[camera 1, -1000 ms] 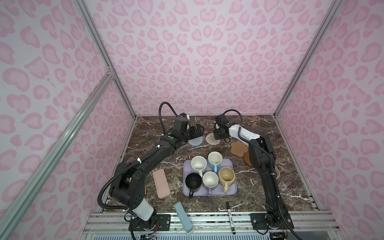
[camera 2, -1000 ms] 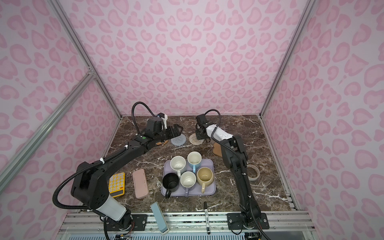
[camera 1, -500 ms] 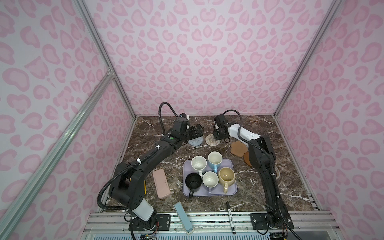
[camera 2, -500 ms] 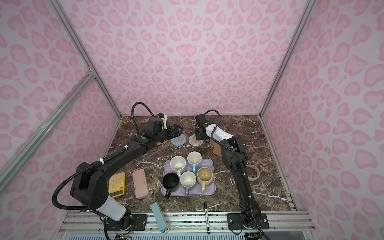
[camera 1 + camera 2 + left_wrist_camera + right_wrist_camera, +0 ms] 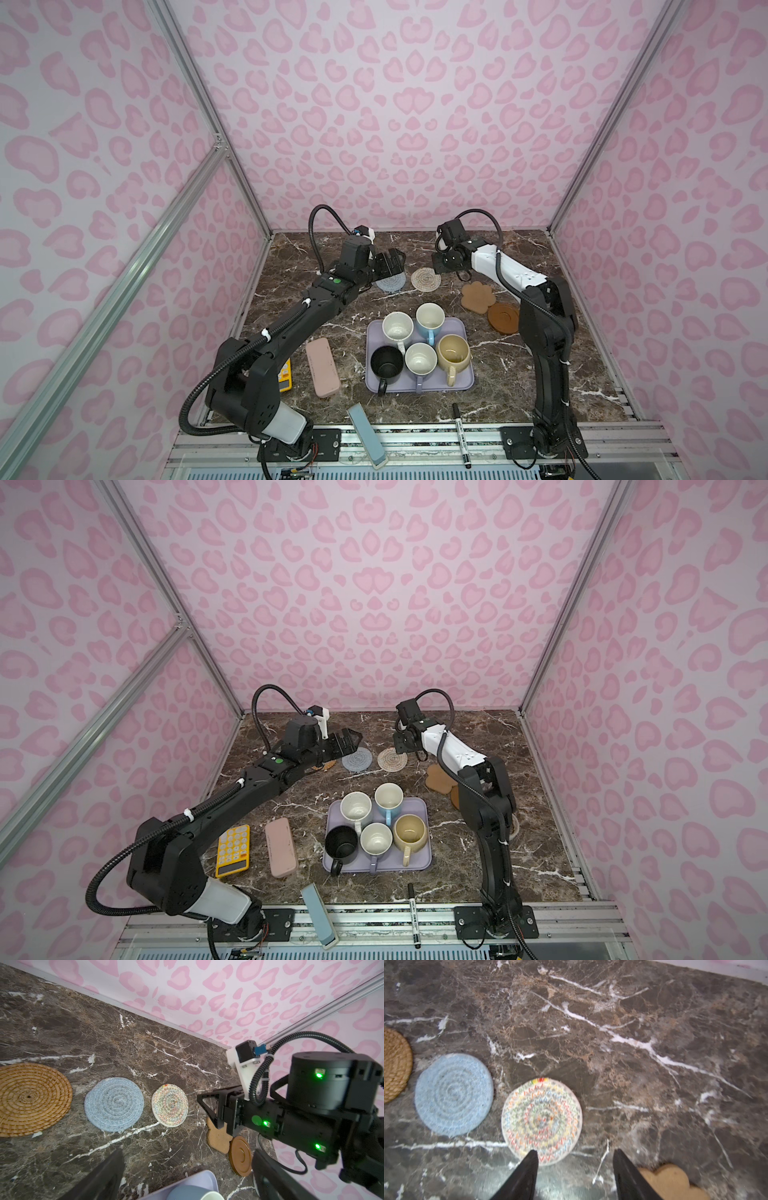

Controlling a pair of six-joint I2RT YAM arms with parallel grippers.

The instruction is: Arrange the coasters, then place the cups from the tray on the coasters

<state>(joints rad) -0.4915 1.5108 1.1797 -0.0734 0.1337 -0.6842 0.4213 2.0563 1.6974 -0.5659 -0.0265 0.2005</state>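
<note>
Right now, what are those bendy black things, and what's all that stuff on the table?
Those are two robot arms, each ending in a hand. Two pictures look down from above; two come from cameras on the arms' wrists. The left hand and the right hand are open, holding nothing. On the marble table lie five coasters: rattan, grey-blue, cream woven, paw-shaped and a brown disc. Five mugs stand on the lavender tray. A pink case and a yellow calculator lie nearby.
</note>
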